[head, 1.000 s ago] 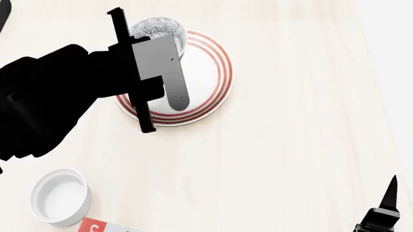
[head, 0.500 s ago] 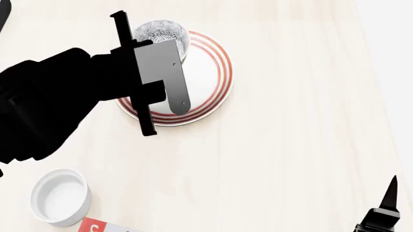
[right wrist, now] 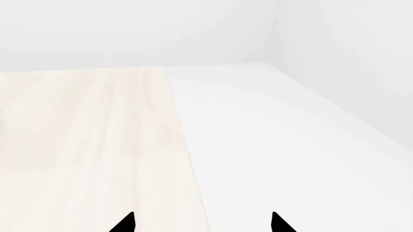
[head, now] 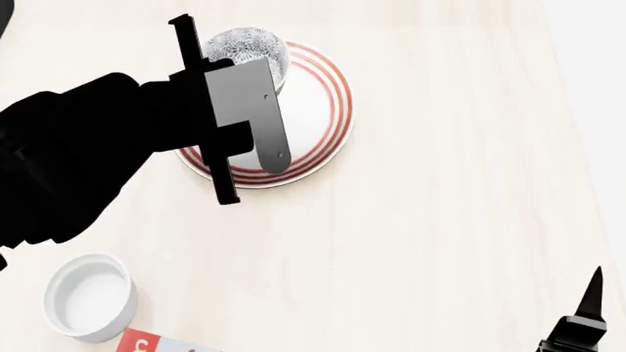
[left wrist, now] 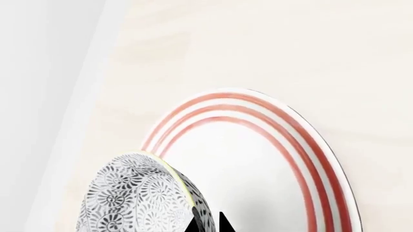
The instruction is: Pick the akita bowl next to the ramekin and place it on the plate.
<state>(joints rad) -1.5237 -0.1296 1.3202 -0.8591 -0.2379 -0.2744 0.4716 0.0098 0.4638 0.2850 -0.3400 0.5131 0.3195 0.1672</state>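
At the table's [head: 440, 220] near edge the ramekin [head: 90, 297] sits toward the left corner, and the right gripper [right wrist: 201, 223] hangs idle at the right edge, spread apart with nothing between its tips. Farther in, the plate [head: 328, 110] lies under the left arm. The left gripper [left wrist: 208, 222] hovers over the plate's far left rim; its two tips sit almost together against the bowl's wall, though whether they pinch it I cannot tell. The bowl [head: 246, 45] lies just beyond those tips, at the plate's far rim, so lowering falls to the left arm.
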